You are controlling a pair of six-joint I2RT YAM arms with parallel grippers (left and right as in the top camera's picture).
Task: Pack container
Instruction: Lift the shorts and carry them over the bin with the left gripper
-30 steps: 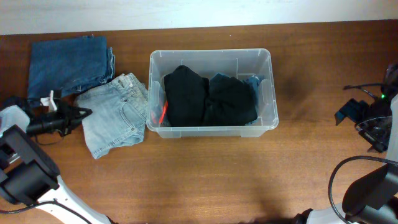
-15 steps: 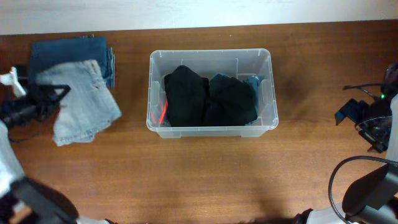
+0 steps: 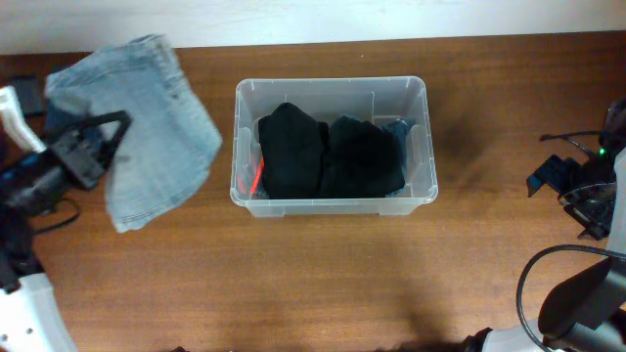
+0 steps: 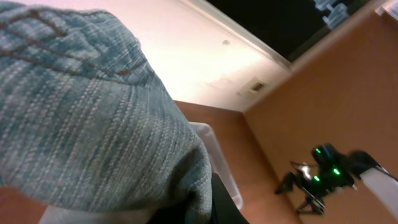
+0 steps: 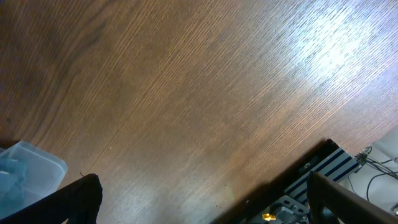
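Observation:
The clear plastic container [image 3: 333,86] stands at the table's middle, holding two black folded garments [image 3: 293,152] and a bit of blue cloth [image 3: 399,127]. My left gripper [image 3: 98,142] is shut on light-blue denim shorts [image 3: 156,137] and holds them in the air to the left of the container. In the left wrist view the shorts [image 4: 81,106] fill the left of the frame and hide part of the jaws; the container's corner [image 4: 214,149] shows behind them. My right gripper [image 5: 205,208] is open and empty over bare wood near the right edge [image 3: 559,176]. The container's corner also shows in the right wrist view [image 5: 25,163].
A red item [image 3: 256,179] lies inside the container at its left wall. A dark patch [image 3: 54,119] shows under the lifted shorts at far left. The wall runs along the table's back edge. Cables lie by the right arm [image 3: 577,147].
My left gripper has raised the denim shorts off the table and carried them up and toward the back of the table. They now cover the dark jeans. The right arm has not moved.

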